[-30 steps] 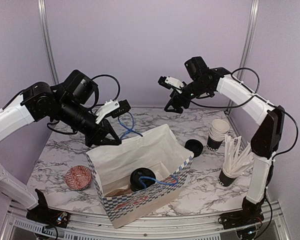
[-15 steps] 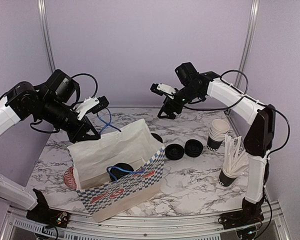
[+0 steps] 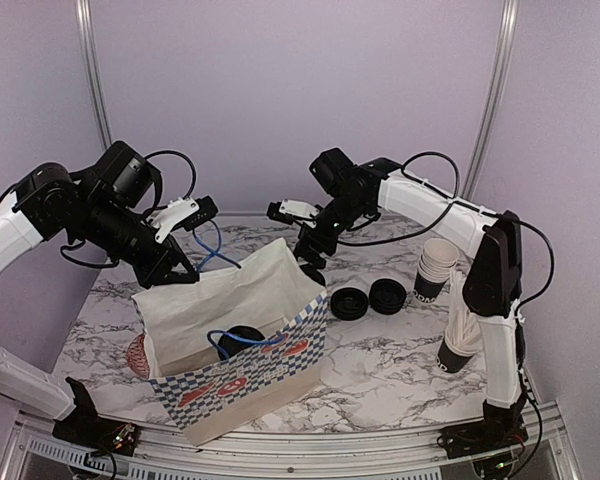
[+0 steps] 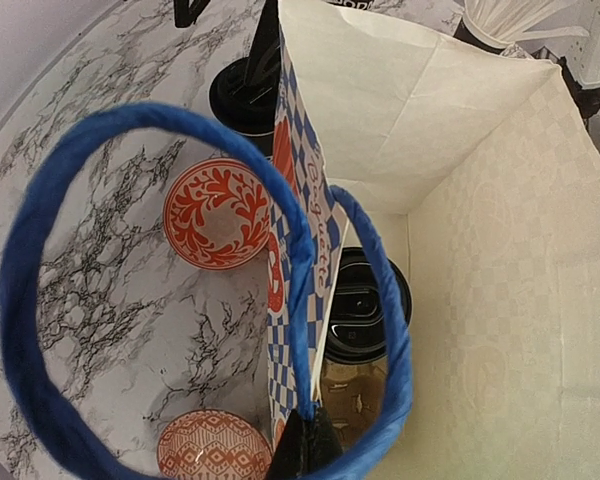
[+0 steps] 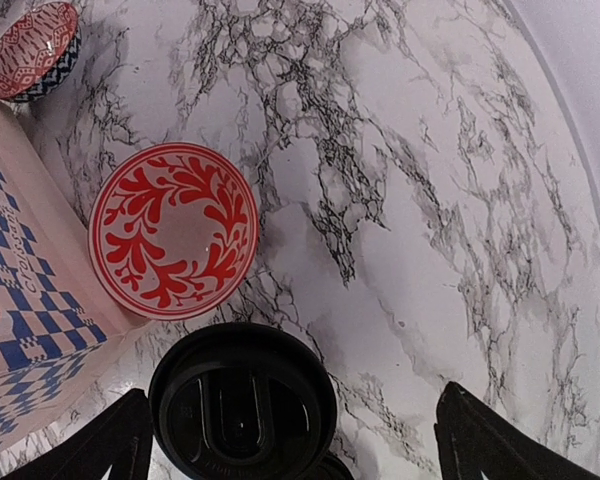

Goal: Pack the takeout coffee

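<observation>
Marble table (image 5: 460,200) is wide open on one side of my right claw (image 5: 295,400), just bare veined top running out to the purple wall. The other side is the tight one. The bag (image 5: 20,300) has its blue-checked wall right beside the finger there, and a red leaf-pattern bowl (image 5: 172,230) sits just past the cup (image 5: 242,410), close but not touching as far as I can see. That claw's fingers are spread wide and straddle the cup, the finger on the open side well clear of it. From up here the cup is all lid: round, black, glossy plastic with a raised rim and a moulded centre.

My left claw (image 4: 305,455) is pinched tight on the bag's top edge, by the end of the blue handle (image 4: 160,118), and the mouth stands open. Inside is cream paper. A second cup (image 4: 365,305) stands on the bottom against the checked wall, same black lid, with free floor beside it toward the far wall. Outside that wall are the leaf bowl and another red bowl (image 4: 210,447). Two more black lids (image 3: 349,302) sit on the marble right of the bag; can't tell if cups are under them.
</observation>
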Robot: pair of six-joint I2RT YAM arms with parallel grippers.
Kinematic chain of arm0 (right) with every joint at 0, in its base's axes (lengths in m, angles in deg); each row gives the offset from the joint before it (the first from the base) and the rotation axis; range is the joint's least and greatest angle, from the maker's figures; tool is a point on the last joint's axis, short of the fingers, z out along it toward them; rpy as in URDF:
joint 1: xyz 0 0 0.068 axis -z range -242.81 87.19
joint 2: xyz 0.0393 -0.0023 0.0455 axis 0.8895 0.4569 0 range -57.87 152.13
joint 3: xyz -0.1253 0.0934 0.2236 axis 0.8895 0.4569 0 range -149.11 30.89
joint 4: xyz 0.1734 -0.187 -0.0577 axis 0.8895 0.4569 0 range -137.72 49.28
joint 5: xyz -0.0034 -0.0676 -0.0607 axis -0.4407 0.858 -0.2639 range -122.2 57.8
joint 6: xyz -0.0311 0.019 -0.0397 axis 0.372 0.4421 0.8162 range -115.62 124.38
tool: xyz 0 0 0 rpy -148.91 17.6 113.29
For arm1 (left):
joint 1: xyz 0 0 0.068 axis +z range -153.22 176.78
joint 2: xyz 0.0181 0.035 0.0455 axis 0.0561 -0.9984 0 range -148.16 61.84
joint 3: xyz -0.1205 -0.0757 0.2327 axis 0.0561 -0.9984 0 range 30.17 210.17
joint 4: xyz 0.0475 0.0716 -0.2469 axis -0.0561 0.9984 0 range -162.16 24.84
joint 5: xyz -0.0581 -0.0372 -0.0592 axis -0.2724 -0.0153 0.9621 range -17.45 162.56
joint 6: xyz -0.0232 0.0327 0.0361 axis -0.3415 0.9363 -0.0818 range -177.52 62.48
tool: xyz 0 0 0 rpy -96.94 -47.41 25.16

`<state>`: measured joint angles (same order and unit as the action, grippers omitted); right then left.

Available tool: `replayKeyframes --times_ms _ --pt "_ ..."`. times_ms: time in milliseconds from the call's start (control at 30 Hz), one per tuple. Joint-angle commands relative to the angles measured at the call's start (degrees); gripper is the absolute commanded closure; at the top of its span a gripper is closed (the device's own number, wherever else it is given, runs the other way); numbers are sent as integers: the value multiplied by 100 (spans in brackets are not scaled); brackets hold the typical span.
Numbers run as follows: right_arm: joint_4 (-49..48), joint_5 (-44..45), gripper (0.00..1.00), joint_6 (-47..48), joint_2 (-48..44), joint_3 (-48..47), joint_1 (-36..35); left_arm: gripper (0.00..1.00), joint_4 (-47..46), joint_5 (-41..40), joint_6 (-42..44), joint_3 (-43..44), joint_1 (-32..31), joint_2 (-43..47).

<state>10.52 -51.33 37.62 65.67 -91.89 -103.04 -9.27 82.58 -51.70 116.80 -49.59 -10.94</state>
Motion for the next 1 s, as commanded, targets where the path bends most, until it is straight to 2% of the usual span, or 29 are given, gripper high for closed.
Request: replayKeyframes --times_ms 0,333,600,967 --pt "318 113 4 -19 74 -253 -5 100 345 -2 -65 21 41 -56" --pt "569 393 4 39 190 -71 -76 100 344 168 -16 48 40 -216" --pt "596 454 10 -16 223 -4 -110 100 341 242 10 82 40 -277" --pt "709 472 6 111 293 121 -201 99 346 269 59 47 42 -254"
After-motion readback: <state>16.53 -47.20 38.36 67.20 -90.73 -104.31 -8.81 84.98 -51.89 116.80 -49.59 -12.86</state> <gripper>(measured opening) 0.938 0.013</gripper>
